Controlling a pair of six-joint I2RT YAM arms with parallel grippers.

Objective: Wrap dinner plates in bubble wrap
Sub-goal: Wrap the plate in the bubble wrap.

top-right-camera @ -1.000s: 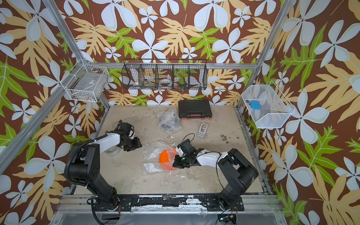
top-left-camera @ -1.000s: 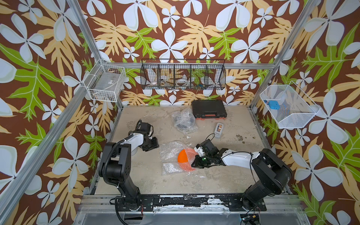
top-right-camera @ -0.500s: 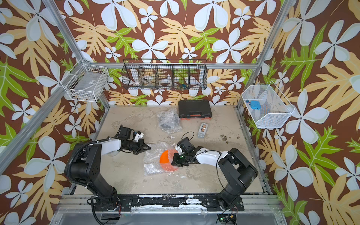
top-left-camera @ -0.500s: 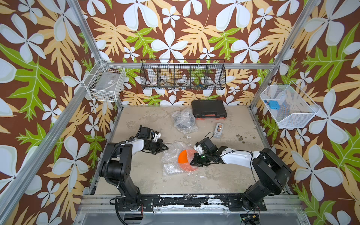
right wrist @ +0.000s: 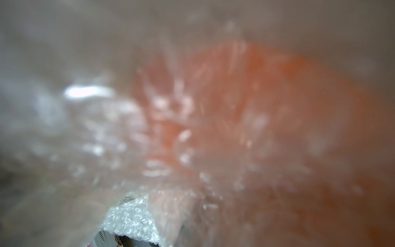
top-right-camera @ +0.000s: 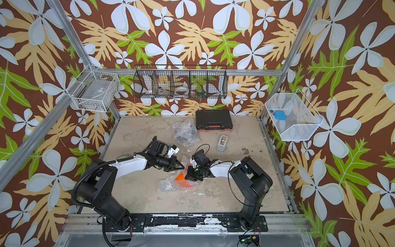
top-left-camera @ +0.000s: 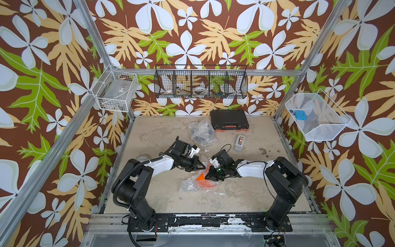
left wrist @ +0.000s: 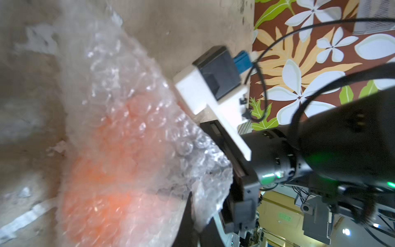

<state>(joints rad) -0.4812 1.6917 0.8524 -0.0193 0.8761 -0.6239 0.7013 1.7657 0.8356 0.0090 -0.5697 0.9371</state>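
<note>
An orange dinner plate (top-left-camera: 205, 183) (top-right-camera: 185, 183) lies at the table's middle under a sheet of bubble wrap (top-left-camera: 188, 184) (top-right-camera: 166, 184); only a wedge of bare orange shows. My left gripper (top-left-camera: 202, 167) (top-right-camera: 181, 166) reaches in from the left and is shut on a raised flap of that wrap (left wrist: 205, 192). My right gripper (top-left-camera: 208, 175) (top-right-camera: 190, 175) sits at the plate's far-right rim, shut, with wrap gathered at its tip. In the right wrist view the wrap (right wrist: 132, 220) drapes right over the lens, orange showing blurred behind it, so the jaws are hidden.
A bundle of bubble wrap around something dark (top-left-camera: 202, 132) lies behind the plate. A black case (top-left-camera: 229, 122) stands at the back, a grey tape dispenser (top-left-camera: 240, 142) right of the bundle, a tape roll (top-left-camera: 142, 159) by the left arm.
My left arm swung right from the table's left side to the plate and shut on the wrap's edge. The wrap now covers more of the orange. The right gripper barely moved.
</note>
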